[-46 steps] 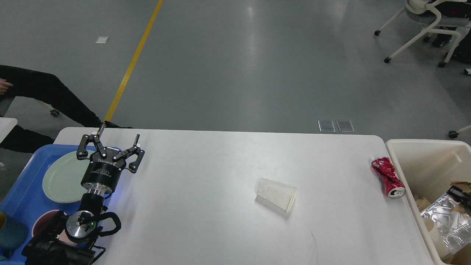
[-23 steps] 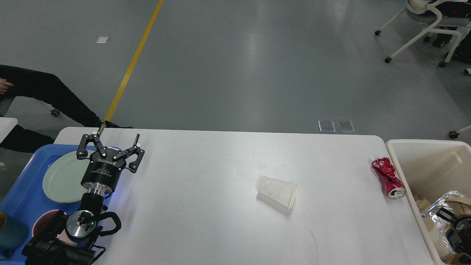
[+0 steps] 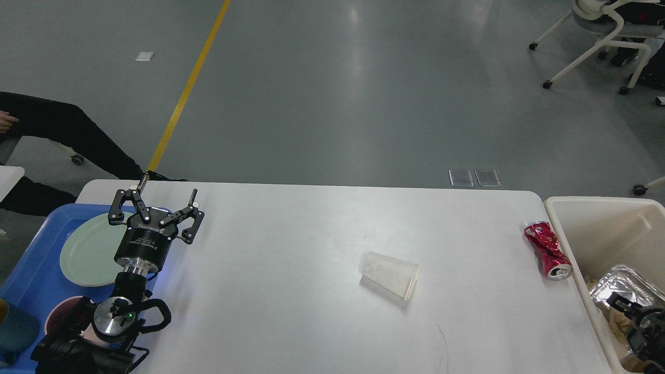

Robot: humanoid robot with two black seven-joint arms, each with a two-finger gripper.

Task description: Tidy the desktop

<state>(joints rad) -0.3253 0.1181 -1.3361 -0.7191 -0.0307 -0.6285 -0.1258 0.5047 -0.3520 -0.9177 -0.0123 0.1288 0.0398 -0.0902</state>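
Note:
The white desktop (image 3: pixel 291 291) fills the middle of the head view. A clear plastic cup (image 3: pixel 389 274) lies on its side near the centre. A crushed red can (image 3: pixel 548 250) lies at the right edge, next to the beige bin (image 3: pixel 597 223). My left gripper (image 3: pixel 167 189) is open and empty, raised over the desktop's left edge beside the blue tray (image 3: pixel 31 275). My right gripper (image 3: pixel 631 311) is low inside the bin, by crumpled foil (image 3: pixel 623 280). It is dark and partly cut off, so I cannot tell its fingers apart.
The tray holds a pale green plate (image 3: pixel 83 254), a pink cup (image 3: pixel 57 317) and a teal item (image 3: pixel 15 327). The bin holds paper and foil rubbish. A seated person's legs (image 3: pixel 67 135) are at the far left, and wheeled chairs (image 3: pixel 597 47) stand at the far right.
My right gripper has dropped lower in the bin toward the bottom right corner, and the foil has shifted with it. The clear cup rocked slightly. My left arm has not moved.

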